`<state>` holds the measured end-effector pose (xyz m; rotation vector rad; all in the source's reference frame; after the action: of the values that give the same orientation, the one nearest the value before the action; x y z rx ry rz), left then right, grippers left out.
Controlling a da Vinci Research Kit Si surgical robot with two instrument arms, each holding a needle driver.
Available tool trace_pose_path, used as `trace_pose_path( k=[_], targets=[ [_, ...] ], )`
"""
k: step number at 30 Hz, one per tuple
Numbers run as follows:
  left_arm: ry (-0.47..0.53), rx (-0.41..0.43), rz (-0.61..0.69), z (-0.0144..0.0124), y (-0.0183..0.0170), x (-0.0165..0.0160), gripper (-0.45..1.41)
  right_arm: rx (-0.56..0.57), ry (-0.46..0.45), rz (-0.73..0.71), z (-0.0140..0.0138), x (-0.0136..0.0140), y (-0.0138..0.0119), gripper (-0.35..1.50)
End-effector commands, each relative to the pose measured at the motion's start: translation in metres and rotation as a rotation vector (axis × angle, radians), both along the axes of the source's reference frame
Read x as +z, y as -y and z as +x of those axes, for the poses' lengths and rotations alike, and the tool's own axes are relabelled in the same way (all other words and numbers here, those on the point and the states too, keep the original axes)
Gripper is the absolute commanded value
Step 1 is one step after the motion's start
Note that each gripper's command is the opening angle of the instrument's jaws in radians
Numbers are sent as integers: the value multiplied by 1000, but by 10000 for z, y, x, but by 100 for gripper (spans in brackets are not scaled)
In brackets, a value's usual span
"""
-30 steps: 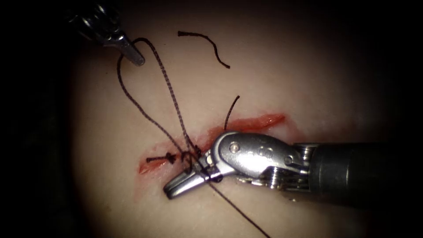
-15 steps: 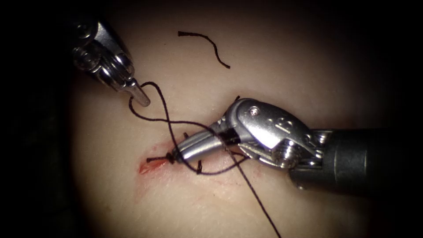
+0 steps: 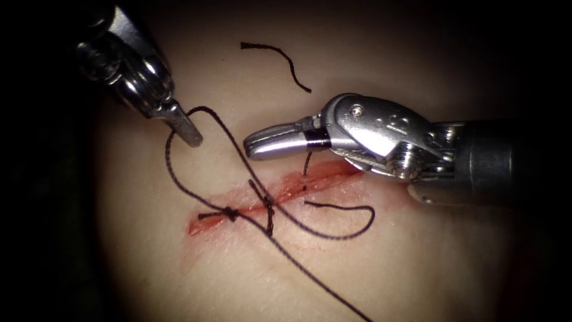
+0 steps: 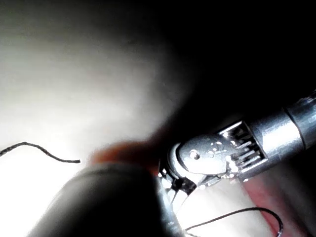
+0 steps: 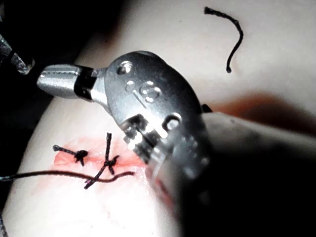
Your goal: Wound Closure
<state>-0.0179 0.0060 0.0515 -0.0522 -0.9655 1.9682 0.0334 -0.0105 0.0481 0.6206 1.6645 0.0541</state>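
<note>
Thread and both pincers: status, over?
Left pincer shut on thread. Right pincer shut, holding nothing, lifted above the cut. Two knots on cut. Loose cut end lying clear.

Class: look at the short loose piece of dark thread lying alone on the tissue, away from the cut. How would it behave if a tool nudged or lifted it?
The short curved dark thread piece probably weighs almost nothing and would slide easily. Its limp curl suggests it would flop, not hold shape.
</note>
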Motion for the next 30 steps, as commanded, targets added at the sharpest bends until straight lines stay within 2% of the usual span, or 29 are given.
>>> trace_pose_path(
  k=[1, 9, 11, 15, 18, 20, 22, 30],
  targets=[
    [0, -2, -4, -6, 0, 7, -45, 9, -10, 4, 12, -2, 0, -35],
    [0, -1, -15, -6, -5, 15, -45, -83, -43, 24, 26, 2, 34, -35],
    [-7, -9, -18, -4, -4, 21, -45, -127, -72, 79, 28, -1, 47, -35],
    [-22, -23, -20, -2, -2, 31, -45, -112, -163, 174, 35, -14, 51, -35],
    [-38, -29, -17, -4, 8, 43, -45, -45, -235, 243, 38, -24, 41, -35],
    [-71, -51, 7, -6, 19, 50, -45, 3, -218, 251, 38, -26, 35, -35],
    [-93, -67, 15, -11, 30, 58, -45, 104, -182, 242, 36, -25, 33, -35],
    [-70, -94, 61, -27, 46, 64, -45, 312, -92, 217, 37, -20, 37, -35]
  ],
)
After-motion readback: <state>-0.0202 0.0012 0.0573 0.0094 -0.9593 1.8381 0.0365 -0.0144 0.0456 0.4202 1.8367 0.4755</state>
